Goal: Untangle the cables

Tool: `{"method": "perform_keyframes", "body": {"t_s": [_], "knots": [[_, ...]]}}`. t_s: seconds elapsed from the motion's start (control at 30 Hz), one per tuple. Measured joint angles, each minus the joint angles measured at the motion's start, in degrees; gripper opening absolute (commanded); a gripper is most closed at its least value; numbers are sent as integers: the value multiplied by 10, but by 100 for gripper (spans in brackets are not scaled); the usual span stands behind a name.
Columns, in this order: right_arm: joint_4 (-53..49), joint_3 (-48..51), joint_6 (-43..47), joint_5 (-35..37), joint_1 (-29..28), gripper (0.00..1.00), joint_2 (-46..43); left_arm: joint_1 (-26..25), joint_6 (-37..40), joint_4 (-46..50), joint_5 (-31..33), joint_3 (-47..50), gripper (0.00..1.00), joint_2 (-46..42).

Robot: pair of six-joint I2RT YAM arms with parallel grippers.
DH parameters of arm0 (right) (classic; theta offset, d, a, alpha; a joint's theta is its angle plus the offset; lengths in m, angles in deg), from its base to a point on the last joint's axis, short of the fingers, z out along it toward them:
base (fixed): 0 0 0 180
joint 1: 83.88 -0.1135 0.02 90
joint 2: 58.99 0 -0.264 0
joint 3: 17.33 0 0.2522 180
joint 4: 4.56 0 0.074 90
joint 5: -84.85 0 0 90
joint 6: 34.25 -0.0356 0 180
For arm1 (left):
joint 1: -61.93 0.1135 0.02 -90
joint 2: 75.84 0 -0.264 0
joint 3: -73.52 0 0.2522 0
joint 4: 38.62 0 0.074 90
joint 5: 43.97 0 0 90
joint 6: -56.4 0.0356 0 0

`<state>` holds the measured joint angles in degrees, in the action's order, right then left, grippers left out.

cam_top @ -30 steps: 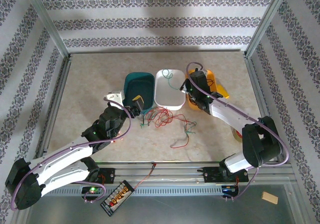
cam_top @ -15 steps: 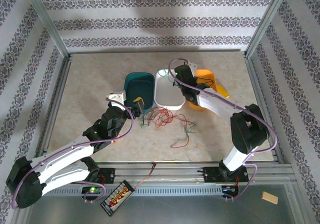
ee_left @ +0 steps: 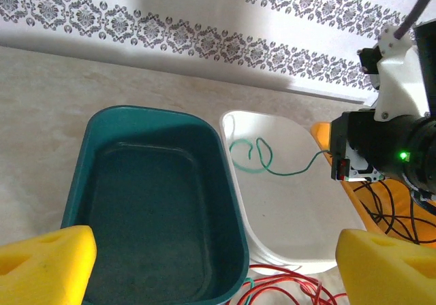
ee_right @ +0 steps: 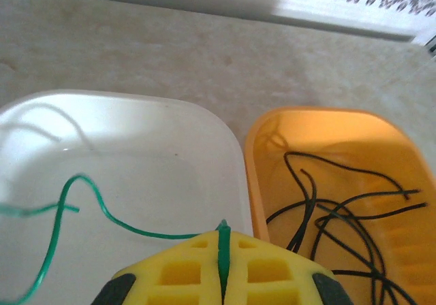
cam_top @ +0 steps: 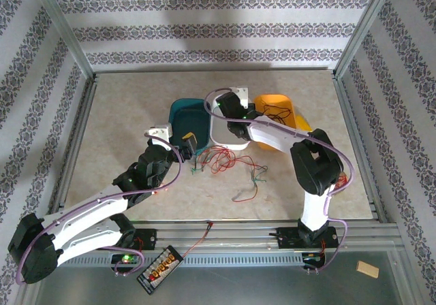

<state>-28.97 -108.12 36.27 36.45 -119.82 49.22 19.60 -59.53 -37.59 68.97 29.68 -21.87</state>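
Observation:
My right gripper [cam_top: 229,109] hangs over the white tub [cam_top: 230,140], shut on a thin green cable [ee_right: 102,213] pinched between its yellow pads [ee_right: 178,271]. The cable trails left and loops on the tub floor [ee_left: 253,156]. Black cables [ee_right: 340,216] lie in the orange tub [ee_right: 327,131]. A tangle of red cables with a green one [cam_top: 221,159] lies on the table in front of the tubs. My left gripper [cam_top: 189,142] is open at the near end of the empty teal tub [ee_left: 231,203], just left of the tangle, holding nothing.
Loose red and green cable ends [cam_top: 252,182] lie right of the tangle. A red-black lead with a small circuit board [cam_top: 162,268] sits at the near rail. Metal frame posts and patterned walls ring the table [cam_top: 122,114].
My right arm has swung left from the orange tub's edge to over the white tub, with the green cable in its grip. The left arm has barely moved.

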Motion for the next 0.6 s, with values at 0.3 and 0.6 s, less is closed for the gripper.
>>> {"method": "perform_keyframes", "body": {"t_s": [0.3, 0.6], "knots": [[-3, 0, 45, -12, -14, 2, 18, 0, 0, 0, -4, 0, 91, 7], [-51, 6, 40, -148, -13, 0, 18, 0, 0, 1, -9, 0, 92, 7]]}}
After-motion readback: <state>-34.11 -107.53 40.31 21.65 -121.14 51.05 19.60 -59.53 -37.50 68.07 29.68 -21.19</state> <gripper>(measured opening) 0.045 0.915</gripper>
